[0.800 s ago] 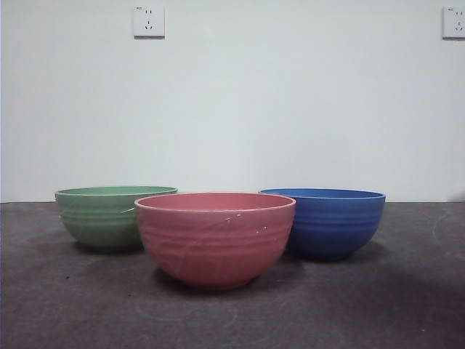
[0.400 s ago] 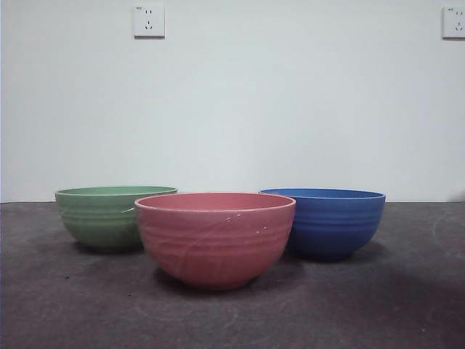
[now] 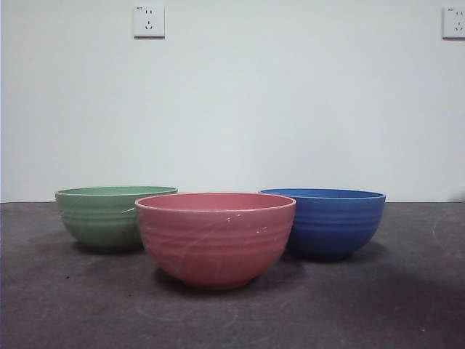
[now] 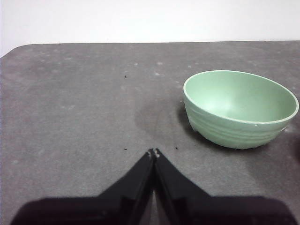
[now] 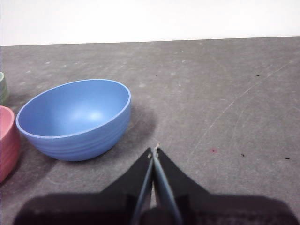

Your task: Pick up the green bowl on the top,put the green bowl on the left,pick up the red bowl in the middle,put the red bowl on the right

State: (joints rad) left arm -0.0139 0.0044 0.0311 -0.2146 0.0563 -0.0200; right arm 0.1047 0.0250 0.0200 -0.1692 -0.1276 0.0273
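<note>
Round, deep, muted-green ribbed bowl (image 4: pixel 240 108) upright on dark grey speckled tabletop (image 4: pixel 70 117), ahead of left end effector (image 4: pixel 153 153) and off to one side, well apart from its tips. Same green bowl (image 3: pixel 109 217) at the left of the row in front view, partly behind the red one. Round, deep, pinkish-red ribbed bowl (image 3: pixel 215 238) with white flecks near the rim, upright, nearest the front camera, between the other two and overlapping both in that view; touching or just apart, cannot tell. Only a sliver of red bowl (image 5: pixel 7 140) at the picture edge in right wrist view, just beside the blue one, farther from right end effector (image 5: pixel 154 151) than the blue bowl. Round, deep blue ribbed bowl (image 5: pixel 77 119) upright, empty, ahead of right end effector and to one side, near but not touching. Both end effectors pressed together, tips meeting, pinching nothing, hovering above bare tabletop. No arm visible in front view. Two white wall sockets (image 3: pixel 149 21) on pale wall behind.
</note>
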